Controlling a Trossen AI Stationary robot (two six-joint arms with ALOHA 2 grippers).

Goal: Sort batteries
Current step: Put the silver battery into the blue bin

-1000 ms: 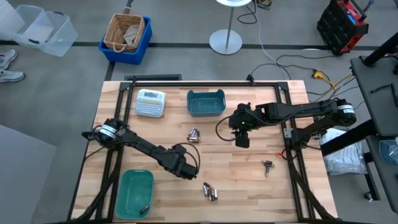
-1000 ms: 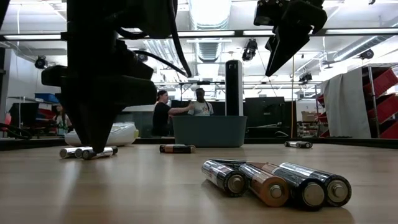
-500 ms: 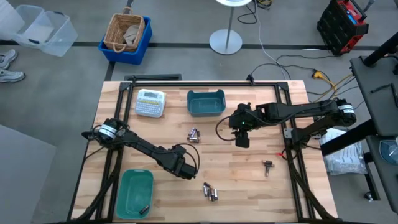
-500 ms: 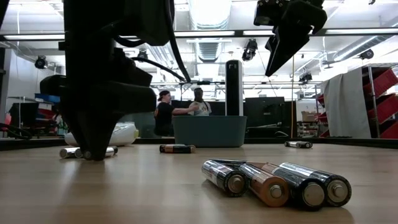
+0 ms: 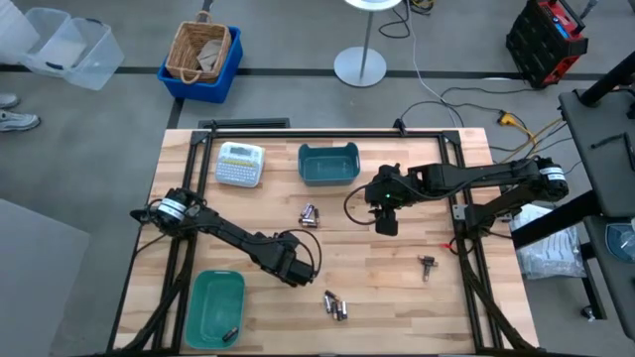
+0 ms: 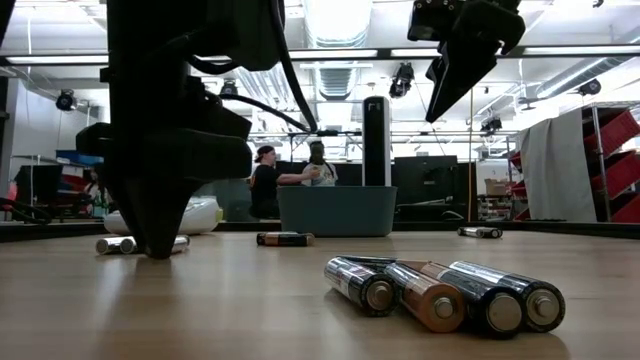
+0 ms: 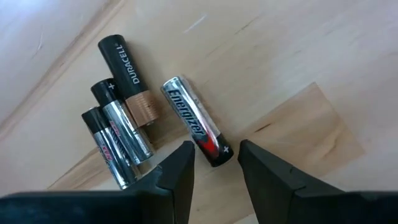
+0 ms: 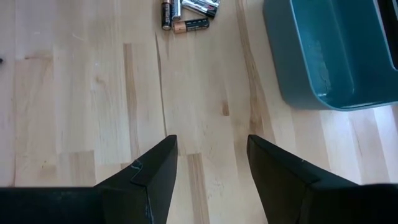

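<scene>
You are lining up a pick: your left gripper [image 7: 214,163] hangs low, jaws apart, over the silver-and-black Energizer battery [image 7: 196,121] lying apart from a cluster of three batteries [image 7: 119,121] near the table's front. Next, probably, descend astride it and close. Your right gripper [image 5: 386,224] waits mid-table, jaws apart.

Four batteries [image 6: 445,291] lie side by side on the desk [image 6: 250,310], ends toward the camera. Behind them, farther across the desk, stands a teal bin [image 6: 337,210]. Left of the bin lies a single battery [image 6: 283,239], and further left the left gripper [image 6: 155,215] reaches down to more batteries [image 6: 120,244]. The right gripper [image 6: 455,75] hangs high above the bin's right side. Two people [image 6: 290,178] stand beyond the bin.
</scene>
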